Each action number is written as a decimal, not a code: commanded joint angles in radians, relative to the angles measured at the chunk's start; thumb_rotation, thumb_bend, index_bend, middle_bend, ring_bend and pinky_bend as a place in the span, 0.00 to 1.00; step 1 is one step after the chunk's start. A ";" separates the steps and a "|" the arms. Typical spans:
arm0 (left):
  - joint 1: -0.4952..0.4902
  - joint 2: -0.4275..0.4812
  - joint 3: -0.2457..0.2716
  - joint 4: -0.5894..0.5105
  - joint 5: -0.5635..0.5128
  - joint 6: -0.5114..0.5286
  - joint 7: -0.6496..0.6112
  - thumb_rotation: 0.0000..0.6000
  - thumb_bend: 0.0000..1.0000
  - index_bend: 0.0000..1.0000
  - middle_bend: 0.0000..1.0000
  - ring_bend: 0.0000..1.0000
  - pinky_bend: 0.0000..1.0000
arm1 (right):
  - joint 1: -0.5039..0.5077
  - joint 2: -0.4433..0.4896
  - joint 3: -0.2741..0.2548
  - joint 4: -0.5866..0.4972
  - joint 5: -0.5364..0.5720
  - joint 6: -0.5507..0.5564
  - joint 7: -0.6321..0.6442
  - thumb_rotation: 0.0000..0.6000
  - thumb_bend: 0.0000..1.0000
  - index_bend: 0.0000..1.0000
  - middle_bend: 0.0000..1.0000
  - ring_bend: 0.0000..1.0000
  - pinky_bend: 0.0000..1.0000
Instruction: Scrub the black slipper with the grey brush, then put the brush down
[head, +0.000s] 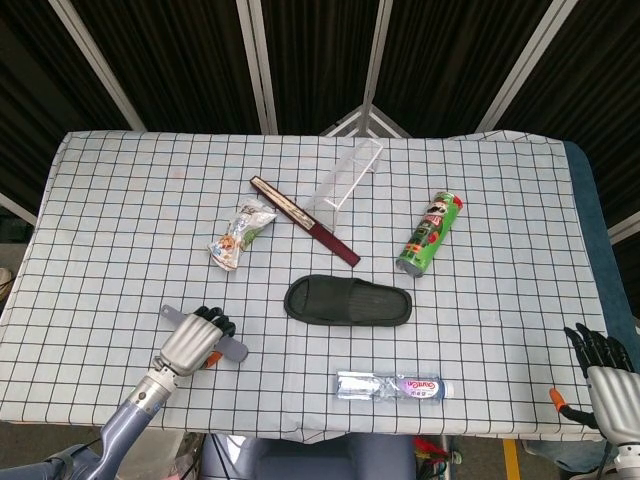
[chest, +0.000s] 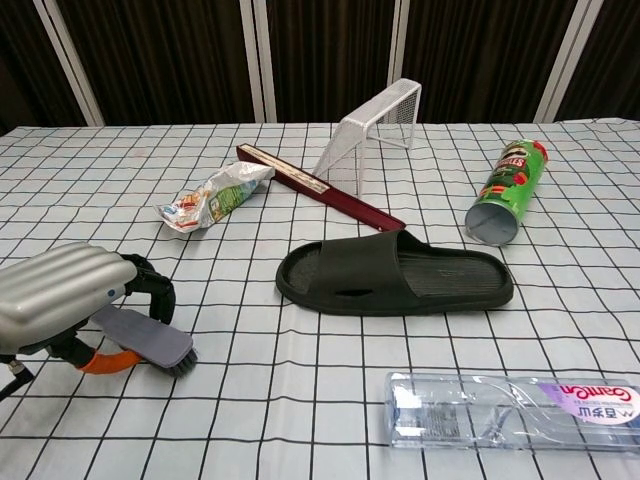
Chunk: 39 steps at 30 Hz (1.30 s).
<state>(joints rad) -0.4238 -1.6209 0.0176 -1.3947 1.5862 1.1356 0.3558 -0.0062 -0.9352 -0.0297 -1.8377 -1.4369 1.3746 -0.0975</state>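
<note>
The black slipper (head: 348, 301) (chest: 395, 275) lies flat near the middle of the checked table, toe end to the left. The grey brush (head: 232, 348) (chest: 148, 338) sits low over the cloth at the front left, bristles down, its handle under my left hand (head: 189, 338) (chest: 60, 295), which grips it with fingers curled over the top. Brush and slipper are well apart. My right hand (head: 605, 370) hangs past the table's front right corner with fingers spread and nothing in it.
A clear plastic bottle (head: 391, 385) lies in front of the slipper. Behind it are a dark red flat stick (head: 304, 220), a snack bag (head: 239, 235), a green chips can (head: 430, 234) on its side and a small white wire goal (head: 346, 176).
</note>
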 joint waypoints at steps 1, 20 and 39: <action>0.000 0.003 0.000 -0.006 -0.010 -0.005 0.002 1.00 0.52 0.47 0.45 0.34 0.36 | 0.000 0.001 -0.001 -0.001 -0.001 0.000 0.000 0.87 0.37 0.00 0.00 0.00 0.00; -0.021 0.024 -0.045 -0.046 -0.054 0.004 0.043 1.00 0.69 0.62 0.58 0.46 0.50 | 0.003 -0.004 -0.003 -0.011 0.009 -0.004 -0.039 0.87 0.37 0.00 0.00 0.00 0.00; -0.195 0.085 -0.277 -0.205 -0.308 -0.134 0.213 1.00 0.69 0.63 0.58 0.46 0.50 | 0.186 -0.147 0.025 -0.127 -0.029 -0.228 -0.298 0.87 0.45 0.00 0.00 0.00 0.00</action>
<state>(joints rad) -0.5891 -1.5342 -0.2282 -1.5856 1.3171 1.0254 0.5386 0.1455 -1.0532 -0.0187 -1.9357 -1.4687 1.1834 -0.3570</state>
